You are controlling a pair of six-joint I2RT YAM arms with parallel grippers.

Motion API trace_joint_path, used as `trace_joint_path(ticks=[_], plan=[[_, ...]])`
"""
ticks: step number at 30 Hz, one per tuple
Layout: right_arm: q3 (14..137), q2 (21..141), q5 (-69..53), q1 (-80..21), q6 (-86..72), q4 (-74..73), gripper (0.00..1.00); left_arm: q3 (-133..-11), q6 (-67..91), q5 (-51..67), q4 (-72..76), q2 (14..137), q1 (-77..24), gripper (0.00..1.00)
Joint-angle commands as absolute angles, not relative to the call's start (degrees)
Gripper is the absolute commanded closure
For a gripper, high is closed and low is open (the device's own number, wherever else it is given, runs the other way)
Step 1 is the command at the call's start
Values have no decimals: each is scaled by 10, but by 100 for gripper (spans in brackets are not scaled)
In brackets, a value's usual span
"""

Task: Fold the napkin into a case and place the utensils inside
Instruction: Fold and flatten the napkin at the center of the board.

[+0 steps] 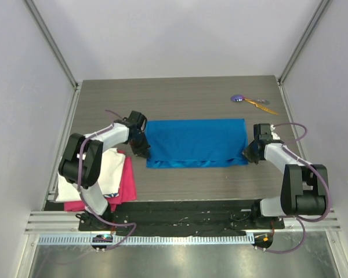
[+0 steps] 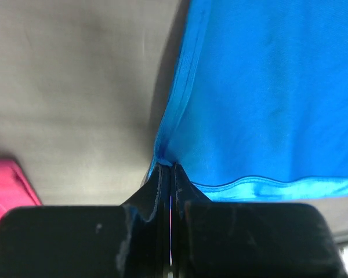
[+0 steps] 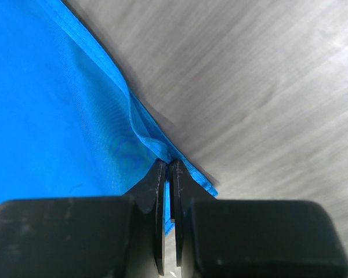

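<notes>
Clamped with the left gripper [image 2: 167,168] onto the near left corner of the napkin [image 2: 267,87]: fingers pressed together, nothing but thin blue fabric pinched between them. Ahead of that grip and off to its right, flat blue cloth lying smooth, with a paler hem strip along the near edge. Low to the left of the fingers, a sliver of the pink cloth [image 2: 8,185] at the picture's border.

Clamped likewise with the right gripper [image 3: 168,165] onto the near right corner, jaws all but closed on a small puckered fold of the fabric. To the left of those fingers, more of the blue sheet; to the right, bare grey table [image 3: 278,87].

Seen from above: stretched between the two grips as a wide rectangle [image 1: 196,142], flat on the table, with the left gripper [image 1: 142,152] and the right gripper [image 1: 249,155] at its near corners. Beyond the right gripper, toward the far edge and well apart from the napkin, the utensils: a purple-headed piece [image 1: 238,98] just beside an orange-yellow piece [image 1: 261,105]. Behind and outward of the left gripper, near the arm's base, the white cloth [image 1: 113,165] stacked on the pink cloth.
</notes>
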State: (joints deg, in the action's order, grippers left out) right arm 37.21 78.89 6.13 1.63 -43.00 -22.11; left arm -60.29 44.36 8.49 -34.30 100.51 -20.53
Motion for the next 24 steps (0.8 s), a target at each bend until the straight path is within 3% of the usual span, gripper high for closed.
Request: trace_joint_path(ticks=[1, 6, 14, 24], plan=[[402, 820, 57, 18, -428, -246, 99, -680, 413, 4, -379, 1013, -189, 100], [444, 762, 99, 18, -410, -308, 99, -705, 400, 19, -417, 941, -190, 100], [434, 670, 84, 18, -412, -377, 99, -621, 412, 57, -421, 834, -196, 100], [369, 731, 84, 18, -406, -285, 99, -547, 444, 69, -322, 896, -199, 100]])
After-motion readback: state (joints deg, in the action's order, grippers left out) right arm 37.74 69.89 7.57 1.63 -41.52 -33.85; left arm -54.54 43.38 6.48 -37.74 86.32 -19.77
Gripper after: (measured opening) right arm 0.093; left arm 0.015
